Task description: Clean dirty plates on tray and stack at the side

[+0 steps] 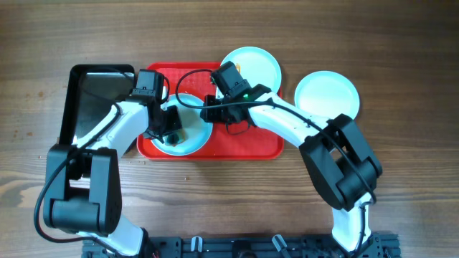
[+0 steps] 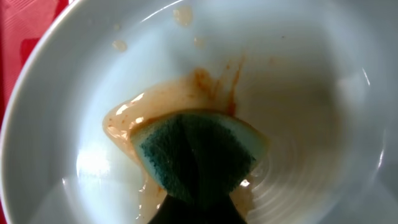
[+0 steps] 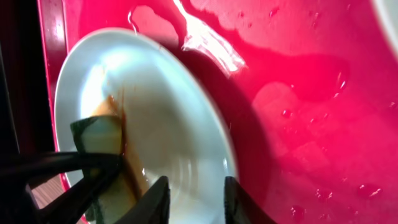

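- Step in hand: scrubbing the dirty plate (image 1: 197, 137), which sits on the left half of the red tray (image 1: 247, 143), next to the black pan (image 1: 93, 93).
- Left gripper (image 1: 171, 131) is clamped tight on a green-faced sponge (image 2: 199, 155), and the sponge is pressed down into the plate's well.
- Sauce (image 2: 155, 109): an orange-brown smear is pooled just above and left of the sponge. Thin streaks run up from it, with a few specks near the far rim. Plate not clean yet, by my read.
- Right gripper (image 3: 196, 198) is narrowly parted, fingers astride the plate's near rim. Can't tell if either pad touches it. Doesn't look like a firm hold.
- To do it well: brace the rim before wiping hard. The tray has water (image 3: 205, 43) on it, so the plate will likely skid.
- Sweep the sponge through the pool toward upper left, then go after the streaks and rim specks. Use short overlapping strokes with steady downward pressure.
- Keep the sponge clear of the right fingers; they sit close across the plate.
- Second plate (image 1: 252, 64) lies partly on the tray's back right corner, with a small orange spot near its left rim.
- Third plate (image 1: 328, 93) is on the table (image 1: 409, 179) right of the tray. It looks clean, so that is likely the stack spot.
- Progress guess: about a third done at best.
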`<act>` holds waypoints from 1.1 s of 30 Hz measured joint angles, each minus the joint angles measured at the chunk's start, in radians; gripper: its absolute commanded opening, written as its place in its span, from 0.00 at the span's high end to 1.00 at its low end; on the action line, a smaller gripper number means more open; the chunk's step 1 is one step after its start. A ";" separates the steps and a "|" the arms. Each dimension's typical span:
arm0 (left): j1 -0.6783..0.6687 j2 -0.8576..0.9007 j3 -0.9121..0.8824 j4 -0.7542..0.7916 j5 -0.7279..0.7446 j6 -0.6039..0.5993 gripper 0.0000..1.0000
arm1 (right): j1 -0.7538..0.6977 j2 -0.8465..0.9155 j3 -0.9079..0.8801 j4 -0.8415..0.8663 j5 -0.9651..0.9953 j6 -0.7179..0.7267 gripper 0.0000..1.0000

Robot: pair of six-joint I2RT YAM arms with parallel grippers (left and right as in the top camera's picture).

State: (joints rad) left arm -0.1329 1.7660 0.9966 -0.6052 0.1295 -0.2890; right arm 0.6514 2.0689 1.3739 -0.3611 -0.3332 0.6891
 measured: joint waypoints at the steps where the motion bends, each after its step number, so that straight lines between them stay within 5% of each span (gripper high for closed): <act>1: 0.000 0.000 0.000 0.002 0.002 0.000 0.96 | 0.001 0.006 0.000 0.002 -0.005 0.002 0.68; 6: 0.002 0.002 -0.001 0.018 0.031 0.000 0.96 | 0.005 0.044 0.002 0.020 -0.038 0.028 0.57; 33: 0.018 0.003 -0.005 0.106 -0.027 0.079 0.96 | -0.042 0.001 0.001 0.018 0.000 -0.075 0.50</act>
State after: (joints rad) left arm -0.1154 1.7691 0.9916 -0.4992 0.1020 -0.2096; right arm 0.6094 2.0697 1.3750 -0.3431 -0.3332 0.6144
